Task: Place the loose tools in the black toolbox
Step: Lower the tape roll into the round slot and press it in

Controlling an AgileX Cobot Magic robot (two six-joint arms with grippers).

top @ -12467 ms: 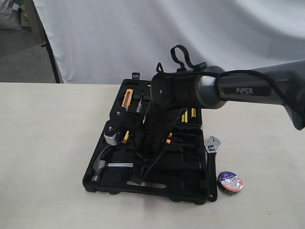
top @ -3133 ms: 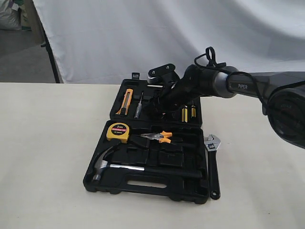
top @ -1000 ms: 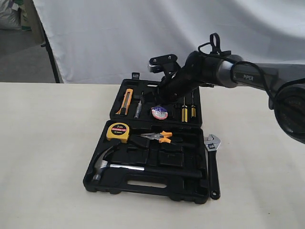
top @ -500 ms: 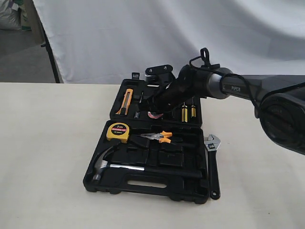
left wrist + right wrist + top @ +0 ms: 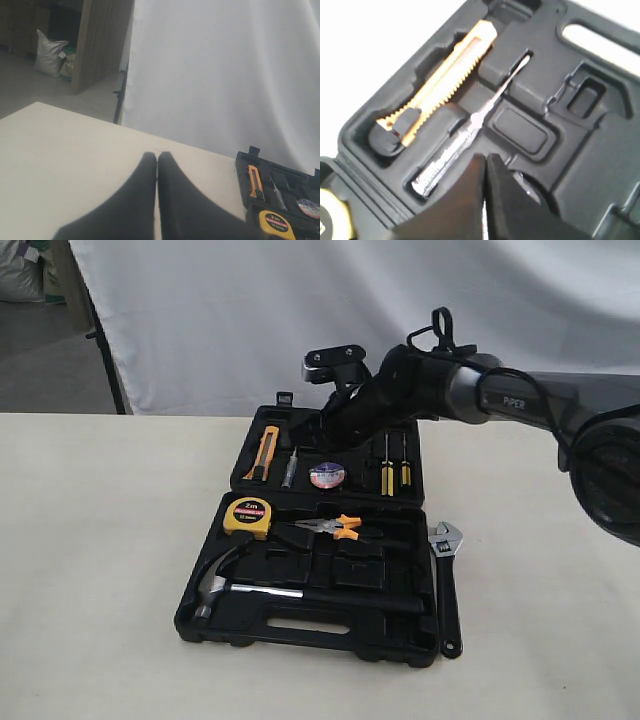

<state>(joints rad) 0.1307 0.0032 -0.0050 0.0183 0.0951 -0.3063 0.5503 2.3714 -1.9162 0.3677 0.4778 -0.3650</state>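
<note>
One beige table [image 5: 100, 590], white cloth backdrop [image 5: 250, 320]; one black moulded toolbox [image 5: 395, 637] holding one silver-shafted claw hammer [image 5: 250, 588], one black tape roll [image 5: 327, 476]; one black adjustable wrench [image 5: 443, 580] beside; left pincer [image 5: 157, 190], right pincer [image 5: 485, 190] closed.

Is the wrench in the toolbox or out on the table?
Out. The adjustable wrench lies on the table beside the black toolbox, in no recess.

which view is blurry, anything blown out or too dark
Right wrist view: soft all over, utility knife smeared, table past the toolbox blown white. Left wrist view: left gripper a flat black silhouette. Exterior view: sharp, evenly lit.
</note>
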